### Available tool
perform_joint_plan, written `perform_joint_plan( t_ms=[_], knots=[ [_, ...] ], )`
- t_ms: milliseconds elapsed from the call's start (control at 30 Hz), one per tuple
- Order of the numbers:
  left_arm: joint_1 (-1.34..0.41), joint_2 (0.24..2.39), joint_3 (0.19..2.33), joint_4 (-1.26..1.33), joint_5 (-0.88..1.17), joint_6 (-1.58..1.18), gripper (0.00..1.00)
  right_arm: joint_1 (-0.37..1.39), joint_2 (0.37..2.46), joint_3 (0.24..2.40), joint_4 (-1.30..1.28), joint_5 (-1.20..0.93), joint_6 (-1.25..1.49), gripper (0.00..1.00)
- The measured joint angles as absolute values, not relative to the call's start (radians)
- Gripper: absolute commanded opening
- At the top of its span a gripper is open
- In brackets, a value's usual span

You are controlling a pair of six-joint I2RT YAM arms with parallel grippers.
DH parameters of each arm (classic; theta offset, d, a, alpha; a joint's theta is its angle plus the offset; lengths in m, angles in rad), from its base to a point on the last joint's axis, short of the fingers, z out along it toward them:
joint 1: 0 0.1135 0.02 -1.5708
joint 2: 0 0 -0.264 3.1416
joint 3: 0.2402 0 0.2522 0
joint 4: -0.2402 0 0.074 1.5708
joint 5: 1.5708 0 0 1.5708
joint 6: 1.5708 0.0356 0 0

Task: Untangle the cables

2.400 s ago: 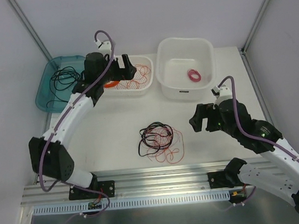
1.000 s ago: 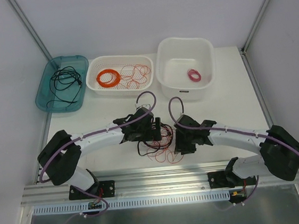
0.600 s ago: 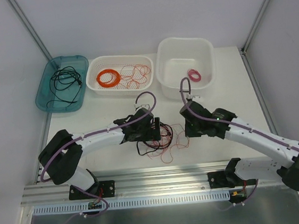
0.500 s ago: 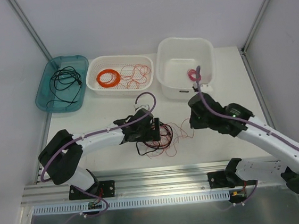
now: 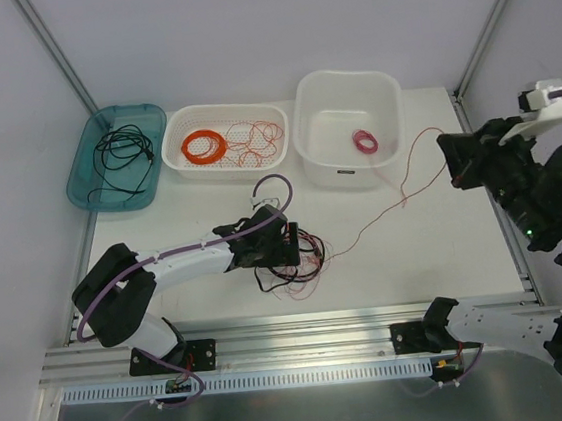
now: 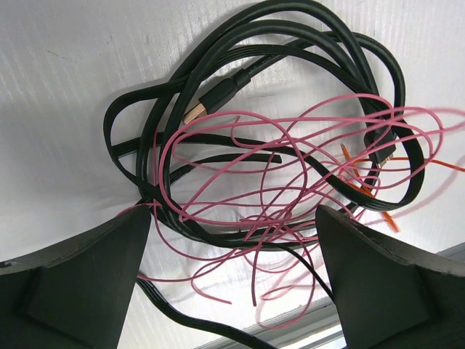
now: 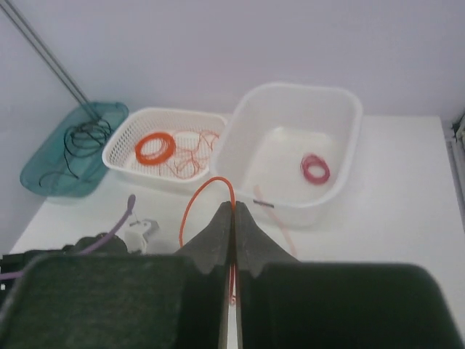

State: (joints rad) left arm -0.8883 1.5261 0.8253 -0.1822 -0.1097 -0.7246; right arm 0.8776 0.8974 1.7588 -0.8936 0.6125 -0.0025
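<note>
Light, floppy wires, with one strand stretched out of the heap.
The cables [image 5: 294, 261] lie loosely tangled on the surface [image 5: 436, 249] at lower centre of the top view, under the released left fingers [image 6: 80, 280]. The right fingers [image 7: 212, 243], at upper right, are clenched on one slack orange-red wire [image 5: 401, 203]. The thin strands look limp and snag-prone; the stiffer black cable [image 6: 224, 90] probably wants gripping near its plug.

The left hand [image 5: 283, 247] hides part of the cables [image 5: 308, 260] from above; the left wrist view's right edge cuts off their loops.
</note>
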Motion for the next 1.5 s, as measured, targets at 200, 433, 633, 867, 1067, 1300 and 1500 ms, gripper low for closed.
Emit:
perform_joint_plan(
  t_ms=[200, 433, 633, 867, 1067, 1300, 1500],
  knots=[
    [-0.888, 1.526, 0.821, -0.182, -0.110, -0.725, 0.99, 0.877, 0.867, 1.811, -0.698, 0.643, -0.144, 0.01],
    [-0.882, 1.526, 0.820, -0.183, -0.110, -0.726, 0.99, 0.876, 0.874, 1.835, -0.572, 0.661, -0.222, 0.01],
    [-0.882, 1.505, 0.813, -0.184, -0.110, -0.725, 0.99, 0.876, 0.875, 1.781, -0.549, 0.672, -0.215, 0.01],
    [-0.884, 1.343, 0.802, -0.208, -0.109, -0.643, 0.99, 0.876, 0.887, 1.618, -0.619, 0.645, -0.106, 0.01],
    [-0.938, 1.170, 0.802, -0.132, -0.073, -0.437, 0.99, 0.876, 0.915, 1.543, -0.667, 0.564, -0.004, 0.01],
    [-0.970, 1.114, 0.806, 0.055, 0.012, -0.239, 0.99, 0.876, 0.944, 1.538, -0.686, 0.455, 0.064, 0.01],
    [-0.996, 1.179, 0.864, 0.164, 0.118, -0.138, 0.99, 0.876, 0.950, 1.506, -0.687, 0.380, 0.110, 0.01]
  ],
)
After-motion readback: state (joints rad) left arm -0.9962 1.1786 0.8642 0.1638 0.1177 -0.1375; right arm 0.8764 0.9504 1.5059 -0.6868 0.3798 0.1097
